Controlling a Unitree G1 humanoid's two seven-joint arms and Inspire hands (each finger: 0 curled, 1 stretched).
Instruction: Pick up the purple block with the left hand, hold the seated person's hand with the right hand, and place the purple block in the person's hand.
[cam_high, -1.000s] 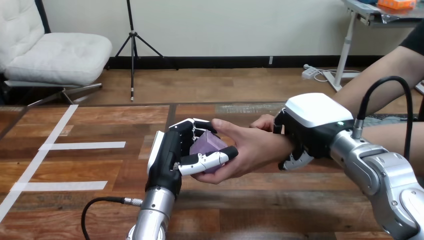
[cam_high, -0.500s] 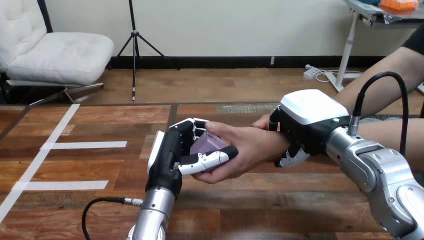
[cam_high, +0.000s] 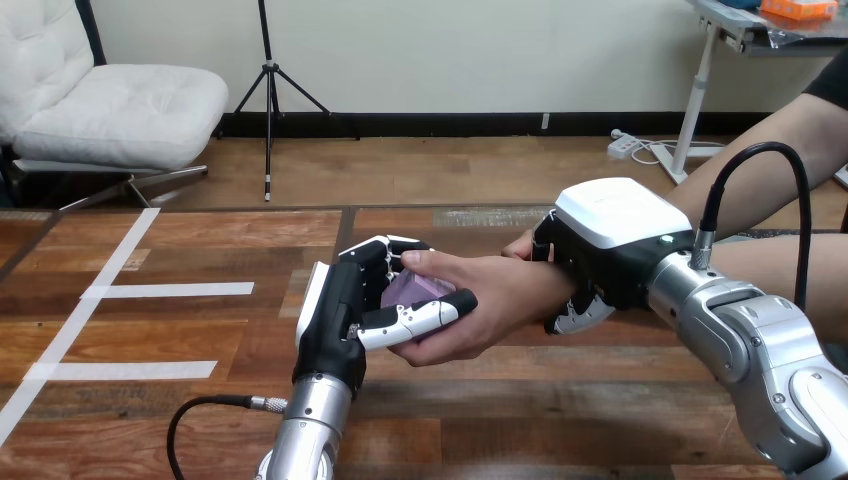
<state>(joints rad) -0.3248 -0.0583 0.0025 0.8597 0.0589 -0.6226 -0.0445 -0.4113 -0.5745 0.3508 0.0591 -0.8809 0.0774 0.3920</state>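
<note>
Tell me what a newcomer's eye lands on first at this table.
At the middle of the table, the robot's left hand curls round a purple block that lies in the person's hand, whose fingers touch it too. To the right, the right hand clasps that person's wrist.

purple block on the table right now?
No, the purple block is off the table, held by the left robot hand inside the person's hand.
</note>
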